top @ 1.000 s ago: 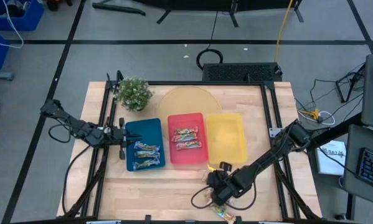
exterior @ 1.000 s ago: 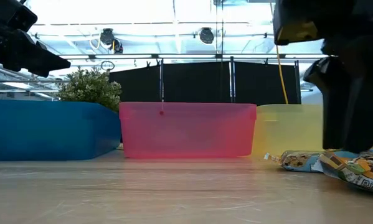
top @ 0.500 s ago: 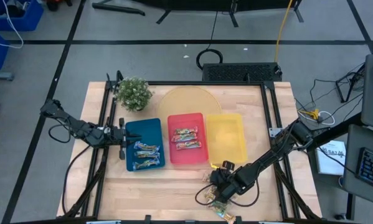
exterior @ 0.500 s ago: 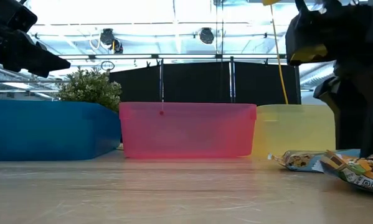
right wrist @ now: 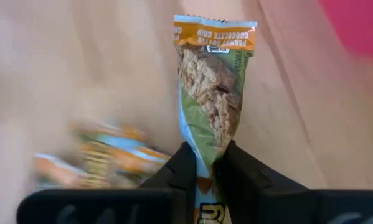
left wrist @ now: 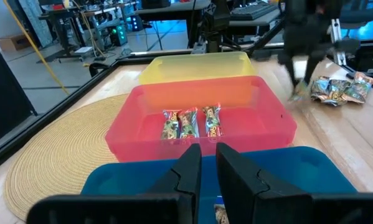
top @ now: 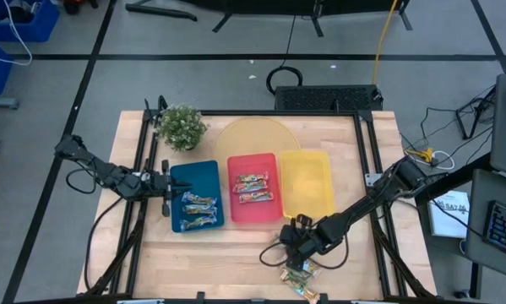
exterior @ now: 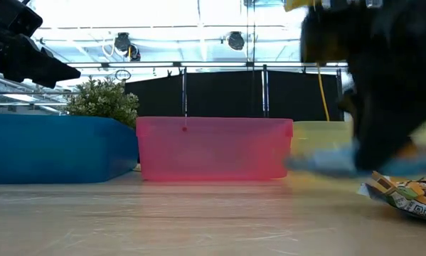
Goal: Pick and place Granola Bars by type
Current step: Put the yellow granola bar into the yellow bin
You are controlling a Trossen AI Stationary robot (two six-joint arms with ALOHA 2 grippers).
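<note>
Your right gripper [right wrist: 205, 163] has its fingers pinched on an orange-topped, green-and-blue wrapped granola bar [right wrist: 212, 93], just off the table's front edge — keep it level, carry it over the clear yellow plastic tray [top: 307, 187] — left gripper [left wrist: 208, 163] waits, fingers narrow.

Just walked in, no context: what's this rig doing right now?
It is sorting granola bars into trays by type. The right gripper, near the table's front edge, has its jaws shut on an orange-and-green bar. A few more bars lie loose on the wood beside it. The blue tray and red tray each hold bars already; no bars show in the yellow tray. The left gripper waits, jaws slightly open, over the blue tray's edge.
</note>
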